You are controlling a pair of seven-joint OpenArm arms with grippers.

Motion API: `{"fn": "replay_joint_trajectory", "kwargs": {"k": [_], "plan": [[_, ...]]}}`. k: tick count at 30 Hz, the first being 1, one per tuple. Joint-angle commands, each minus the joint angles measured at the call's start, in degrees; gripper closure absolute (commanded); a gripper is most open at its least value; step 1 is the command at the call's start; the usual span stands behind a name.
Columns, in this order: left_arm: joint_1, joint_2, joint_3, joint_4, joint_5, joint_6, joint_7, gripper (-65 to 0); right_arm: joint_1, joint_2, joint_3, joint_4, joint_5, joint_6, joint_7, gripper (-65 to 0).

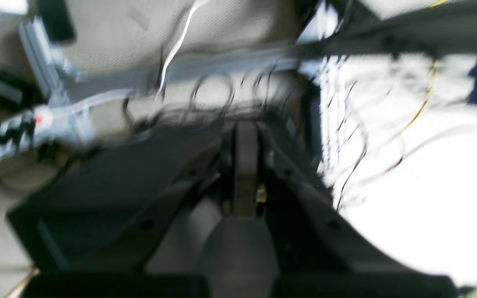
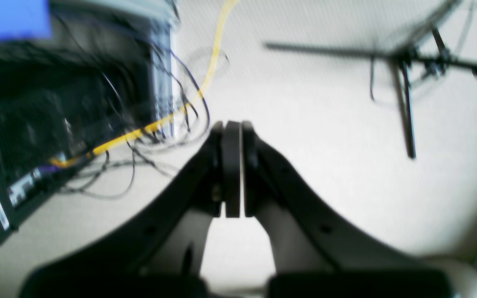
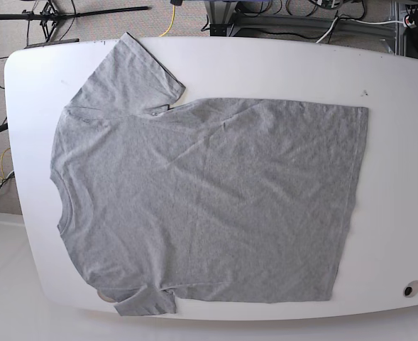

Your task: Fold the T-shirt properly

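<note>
1. Closest to my wrist cameras are the grippers themselves: the left gripper [image 1: 245, 136] has its jaws pressed together with nothing between them, and I see only blurred floor and cabling past it.
2. On the other arm, the right gripper [image 2: 232, 128] is likewise clenched on nothing, its pads flat against each other above pale carpet [image 2: 325, 103].
3. Neither arm shows in my base view, so I cannot place them relative to the table from there.
4. I see the T-shirt [image 3: 209, 206] lying spread flat on the white table [image 3: 400, 142], covering most of its width and unfolded.
5. Its neck opening faces the table's left edge in the base view, and its hem runs along the right side, well short of that edge.
6. One sleeve [image 3: 127, 74] spreads toward the table's far left corner; the other sleeve [image 3: 145, 302] sits at the near edge, partly tucked and reaching the rim.
7. Light creases cross the cloth.
8. I see no container on the table.
9. Beyond the table's far edge lie a yellow cable [image 2: 172, 116], black wires and an aluminium frame [image 1: 172, 70].
10. A black tripod [image 2: 412, 66] stands on the carpet, off the table's far left corner.
</note>
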Motion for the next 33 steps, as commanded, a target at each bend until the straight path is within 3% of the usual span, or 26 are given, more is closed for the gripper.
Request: {"fn": "replay_joint_trajectory", "kwargs": {"k": [1,12,24,33], "plan": [[1.88,-1.14,-0.26,1.66,-0.2,0.13,-0.72,0.0,-2.84,0.54,0.06,2.3,1.31,0.44,1.02,0.0],[7.69,-3.1,-0.18,11.99,-0.21,0.21,0.32,-0.2,-7.9,1.94,0.59,9.81,3.46,0.39,0.89,0.0],[17.06,-5.52,-0.36,31.79,-0.13,0.33,3.16,-0.2,-17.83,3.38,5.58,23.1,6.69,0.61,1.49,0.0],[19.08,-6.47,-0.56,35.95,-0.3,0.3,3.63,0.0,-18.99,3.81,7.13,30.77,7.63,0.93,-0.37,0.0]]}}
